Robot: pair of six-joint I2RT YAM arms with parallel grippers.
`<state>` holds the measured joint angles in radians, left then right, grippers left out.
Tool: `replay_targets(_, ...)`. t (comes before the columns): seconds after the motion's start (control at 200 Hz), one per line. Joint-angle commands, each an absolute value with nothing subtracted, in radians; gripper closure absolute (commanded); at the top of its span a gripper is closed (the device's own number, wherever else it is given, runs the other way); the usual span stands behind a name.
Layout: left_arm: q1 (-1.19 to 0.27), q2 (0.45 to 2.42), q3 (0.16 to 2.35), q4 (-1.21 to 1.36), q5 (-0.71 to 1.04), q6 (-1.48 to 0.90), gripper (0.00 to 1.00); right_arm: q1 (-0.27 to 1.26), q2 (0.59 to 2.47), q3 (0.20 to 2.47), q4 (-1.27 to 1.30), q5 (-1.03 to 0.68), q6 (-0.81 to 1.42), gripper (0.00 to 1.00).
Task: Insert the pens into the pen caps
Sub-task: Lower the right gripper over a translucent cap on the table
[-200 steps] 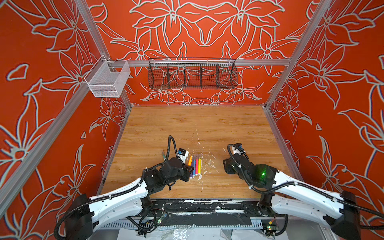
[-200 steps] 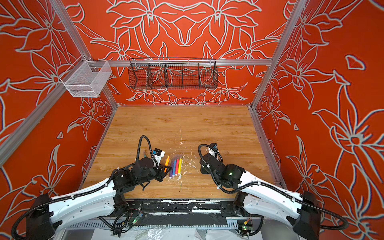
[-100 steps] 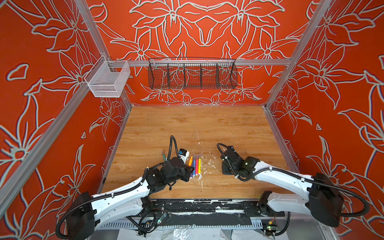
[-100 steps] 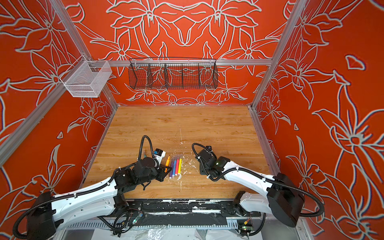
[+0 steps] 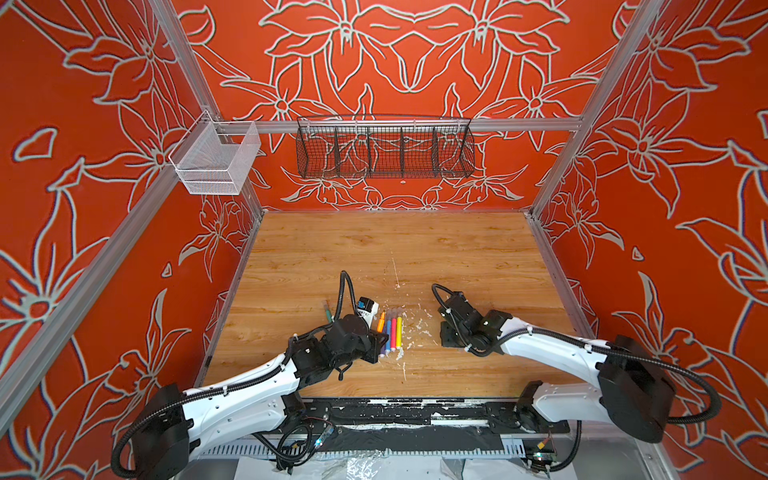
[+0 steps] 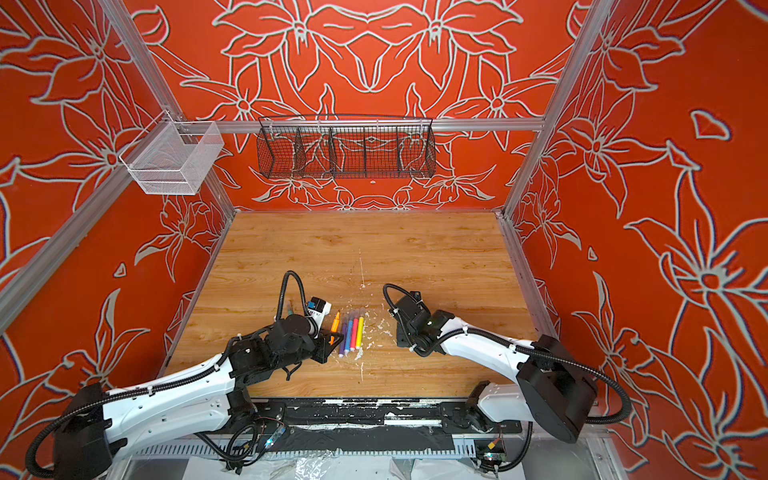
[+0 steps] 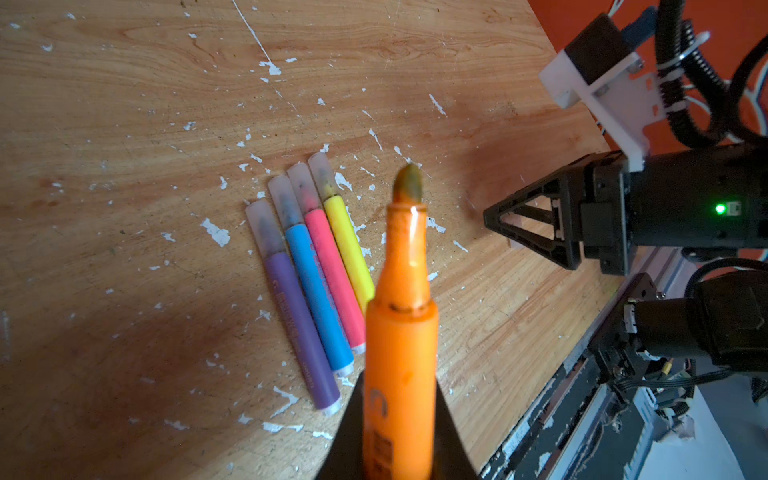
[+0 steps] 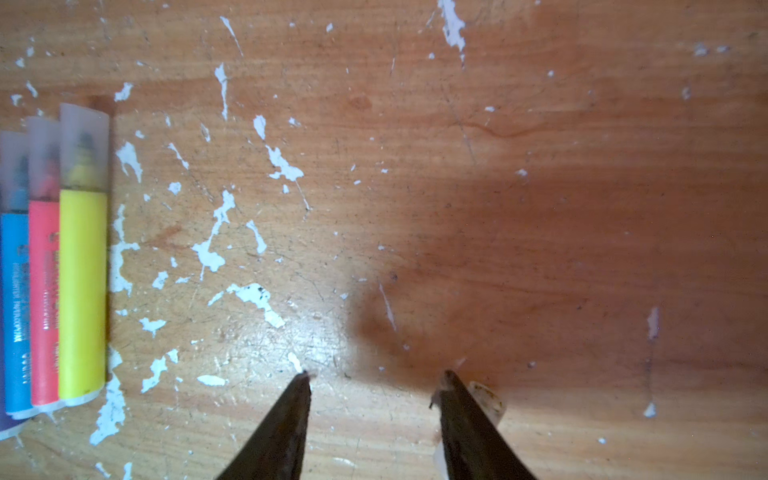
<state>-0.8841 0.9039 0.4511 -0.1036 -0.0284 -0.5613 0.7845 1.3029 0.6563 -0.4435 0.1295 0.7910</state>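
Note:
My left gripper (image 7: 399,382) is shut on an uncapped orange pen (image 7: 401,324), whose dark tip points away from the wrist; it shows in both top views (image 5: 381,321) (image 6: 335,322). Beside it on the wood lie capped purple (image 7: 299,316), blue (image 7: 318,291), pink (image 7: 332,270) and yellow (image 7: 349,245) pens in a row. A green pen (image 5: 328,311) lies behind the left wrist. My right gripper (image 8: 374,374) (image 5: 446,336) stands open, tips at the table, nothing between them. A clear pen cap (image 8: 488,399) lies just outside one finger, touching its outer side.
White flecks dot the wooden table (image 5: 478,257) around the pens. A black wire basket (image 5: 384,151) hangs on the back wall and a white mesh basket (image 5: 216,162) on the left rail. A black rail (image 5: 415,409) runs along the table's front edge.
The right arm has changed its pose, its wrist shifting slightly to the left, and its jaws have narrowed a little. The left arm with the orange pen has not moved.

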Motion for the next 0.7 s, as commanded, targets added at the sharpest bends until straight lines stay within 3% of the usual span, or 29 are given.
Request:
replay_targets(0.0, -0.888, 0.9, 0.464, -0.103, -0.037, -0.561, 1.0, 0.778, 1.328, 0.635, -0.415, 0.108, 0.798, 0.5)
replay_targets(0.285, -0.888, 0.904, 0.468, -0.106, -0.04, -0.56, 1.0, 0.777, 1.337, 0.643, -0.433, 0.111, 0.8, 0.55)
replay_targets(0.696, -0.889, 0.92, 0.469, -0.089, -0.032, -0.56, 1.0, 0.778, 1.119, 0.571, -0.589, 0.192, 0.833, 0.55)
